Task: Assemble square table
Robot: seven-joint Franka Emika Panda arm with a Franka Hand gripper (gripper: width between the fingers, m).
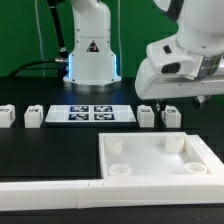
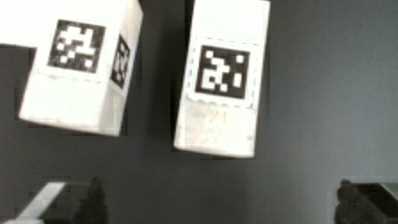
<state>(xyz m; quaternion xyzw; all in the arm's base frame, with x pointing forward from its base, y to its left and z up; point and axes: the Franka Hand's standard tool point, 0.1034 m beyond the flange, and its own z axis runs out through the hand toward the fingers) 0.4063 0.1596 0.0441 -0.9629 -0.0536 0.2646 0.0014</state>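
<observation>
My hand [image 2: 217, 204] hovers spread wide and empty over two leg blocks [image 2: 222, 85] just behind the square top [image 1: 155, 160], which lies bare on the worktop [image 1: 40, 150], so I judge all four legs unfitted.

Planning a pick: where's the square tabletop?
Exterior view's lower right: the tabletop lies between two leg blocks behind it and the white fence bar in front.

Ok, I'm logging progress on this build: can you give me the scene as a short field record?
top: large white plastic square tray-like top, lying flat, no legs fitted
legs: four small white tagged blocks, two either side of the marker board
claw: open, empty, above the pair on the exterior view's right
</observation>
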